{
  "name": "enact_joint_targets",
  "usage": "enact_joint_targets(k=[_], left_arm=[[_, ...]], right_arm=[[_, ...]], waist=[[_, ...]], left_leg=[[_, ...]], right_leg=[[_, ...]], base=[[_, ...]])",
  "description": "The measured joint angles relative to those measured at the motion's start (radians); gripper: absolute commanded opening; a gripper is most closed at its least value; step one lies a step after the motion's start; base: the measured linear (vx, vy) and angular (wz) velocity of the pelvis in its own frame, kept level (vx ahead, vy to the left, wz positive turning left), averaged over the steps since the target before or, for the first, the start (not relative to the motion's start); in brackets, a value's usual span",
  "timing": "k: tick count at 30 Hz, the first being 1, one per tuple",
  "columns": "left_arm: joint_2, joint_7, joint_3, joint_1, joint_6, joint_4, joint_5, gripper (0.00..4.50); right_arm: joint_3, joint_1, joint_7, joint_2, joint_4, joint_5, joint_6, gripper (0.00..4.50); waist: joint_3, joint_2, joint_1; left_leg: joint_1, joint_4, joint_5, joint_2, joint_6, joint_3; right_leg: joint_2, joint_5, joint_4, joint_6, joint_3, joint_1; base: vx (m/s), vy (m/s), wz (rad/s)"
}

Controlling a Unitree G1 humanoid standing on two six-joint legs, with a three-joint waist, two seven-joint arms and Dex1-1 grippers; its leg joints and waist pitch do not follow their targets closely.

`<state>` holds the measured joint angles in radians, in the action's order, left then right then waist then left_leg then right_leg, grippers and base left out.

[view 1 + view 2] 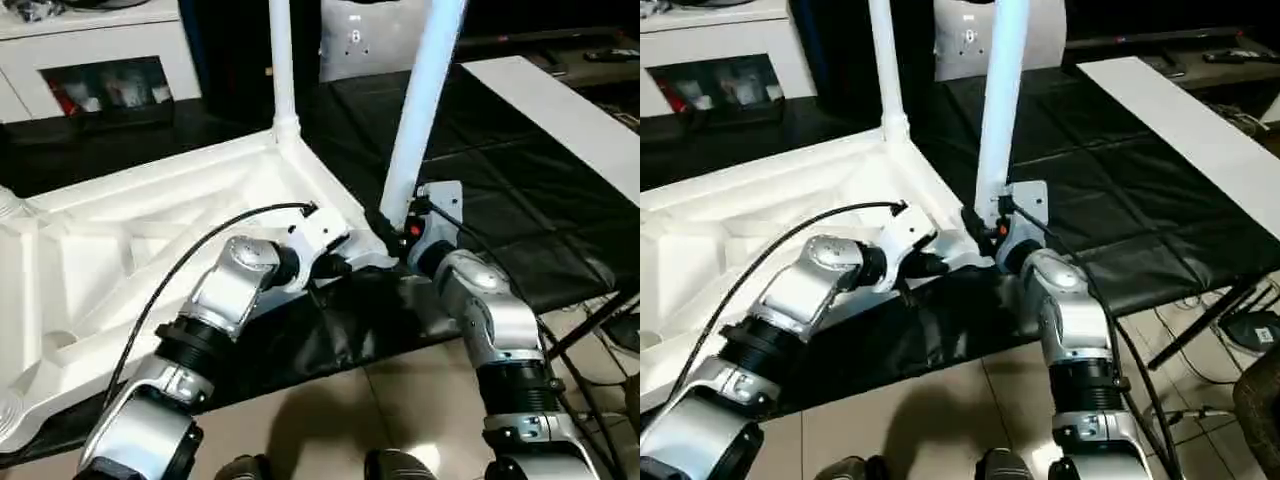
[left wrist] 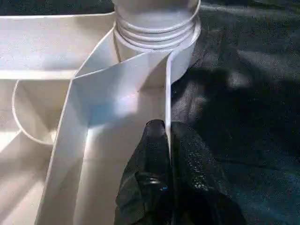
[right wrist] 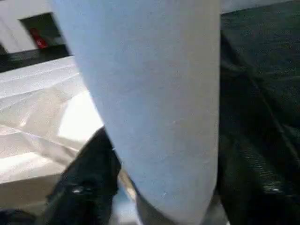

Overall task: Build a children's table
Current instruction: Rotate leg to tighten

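A black padded table (image 1: pixel 500 230) carries the upturned white top (image 1: pixel 150 230), ribs facing up; beyond it stand a white cabinet (image 1: pixel 90 50) and a pale board (image 1: pixel 560 110), with tiled floor (image 1: pixel 400 400) below. One leg (image 1: pixel 282 70) stands in the far corner socket. The left tool (image 2: pixel 168 140) is pressed together, pinching the top's thin edge wall just beside a ringed corner socket (image 2: pixel 157 28). The right tool (image 1: pixel 400 225) straddles the base of a second, tilted leg (image 1: pixel 425 110) at the near corner, one black finger (image 3: pixel 86 183) on each side; whether they press it cannot be told. Both legs are cut off above.
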<state>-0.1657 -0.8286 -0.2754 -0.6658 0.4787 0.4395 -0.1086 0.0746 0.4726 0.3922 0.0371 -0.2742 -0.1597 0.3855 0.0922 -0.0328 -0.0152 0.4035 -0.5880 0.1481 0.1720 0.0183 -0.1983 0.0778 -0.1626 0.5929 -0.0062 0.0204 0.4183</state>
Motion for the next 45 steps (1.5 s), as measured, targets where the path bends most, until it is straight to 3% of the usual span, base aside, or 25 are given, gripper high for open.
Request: enact_joint_targets(k=[1, 4, 10, 17, 22, 37, 39, 45], left_arm=[[-0.005, -0.006, -0.004, 0.000, -0.005, -0.002, 0.001, 0.00], [-0.036, -0.050, -0.019, 0.001, -0.040, -0.004, 0.005, 0.00], [-0.166, -0.224, -0.038, 0.032, -0.195, -0.011, 0.037, 0.00], [-0.264, -0.428, -0.077, 0.040, -0.342, 0.001, 0.060, 0.00], [-0.293, -0.522, -0.102, 0.032, -0.403, 0.019, 0.073, 0.00], [-0.306, -0.622, -0.117, 0.015, -0.478, 0.059, 0.077, 0.00], [-0.306, -0.624, -0.117, 0.015, -0.482, 0.060, 0.077, 0.00], [-0.305, -0.630, -0.117, 0.014, -0.487, 0.066, 0.081, 0.00]], right_arm=[[0.000, -0.005, 0.013, 0.004, 0.004, -0.001, -0.003, 3.26], [-0.021, -0.040, 0.120, 0.065, 0.036, -0.022, -0.018, 3.39], [-0.088, -0.101, 0.423, 0.256, 0.064, -0.063, -0.052, 3.99], [-0.157, -0.101, 0.751, 0.407, 0.071, -0.099, -0.126, 3.99], [-0.209, -0.074, 0.872, 0.439, 0.026, -0.105, -0.146, 3.59], [-0.239, -0.026, 1.019, 0.451, -0.025, -0.134, -0.135, 2.36], [-0.239, -0.025, 1.021, 0.451, -0.025, -0.135, -0.135, 2.04], [-0.239, -0.026, 1.024, 0.454, -0.025, -0.139, -0.131, 1.92]], waist=[[0.000, 0.000, 0.001], [0.000, 0.000, 0.012], [0.001, -0.002, 0.023], [0.001, -0.002, 0.060], [0.001, -0.002, 0.071], [0.001, -0.002, 0.078], [0.001, -0.002, 0.078], [0.001, -0.002, 0.078]], left_leg=[[0.000, 0.001, 0.000, 0.000, 0.000, 0.000], [0.000, 0.004, 0.000, 0.000, 0.001, 0.000], [0.000, 0.008, 0.001, 0.002, 0.002, 0.001], [0.001, 0.005, 0.001, 0.003, 0.002, 0.001], [0.001, 0.002, 0.001, 0.003, 0.002, -0.001], [0.001, 0.001, 0.001, 0.002, 0.002, -0.002], [0.001, 0.001, 0.001, 0.002, 0.002, -0.002], [0.001, 0.001, 0.001, 0.002, 0.002, -0.002]], right_leg=[[0.000, 0.001, 0.000, 0.001, 0.000, 0.000], [0.000, 0.005, 0.000, 0.001, 0.001, 0.001], [-0.001, 0.006, 0.000, 0.000, 0.007, 0.001], [0.003, 0.006, 0.000, 0.000, 0.011, -0.002], [0.008, 0.006, 0.001, -0.001, 0.017, -0.004], [0.012, 0.006, 0.002, -0.001, 0.020, -0.006], [0.012, 0.006, 0.002, -0.001, 0.020, -0.006], [0.013, 0.006, 0.002, 0.000, 0.020, -0.006]], base=[[0.000, 0.000, 0.00], [0.000, 0.000, 0.00], [0.000, 0.000, 0.00], [0.000, 0.000, 0.00], [0.000, 0.000, 0.00], [0.000, 0.000, 0.00], [0.000, 0.000, 0.00], [0.000, 0.000, 0.00]])
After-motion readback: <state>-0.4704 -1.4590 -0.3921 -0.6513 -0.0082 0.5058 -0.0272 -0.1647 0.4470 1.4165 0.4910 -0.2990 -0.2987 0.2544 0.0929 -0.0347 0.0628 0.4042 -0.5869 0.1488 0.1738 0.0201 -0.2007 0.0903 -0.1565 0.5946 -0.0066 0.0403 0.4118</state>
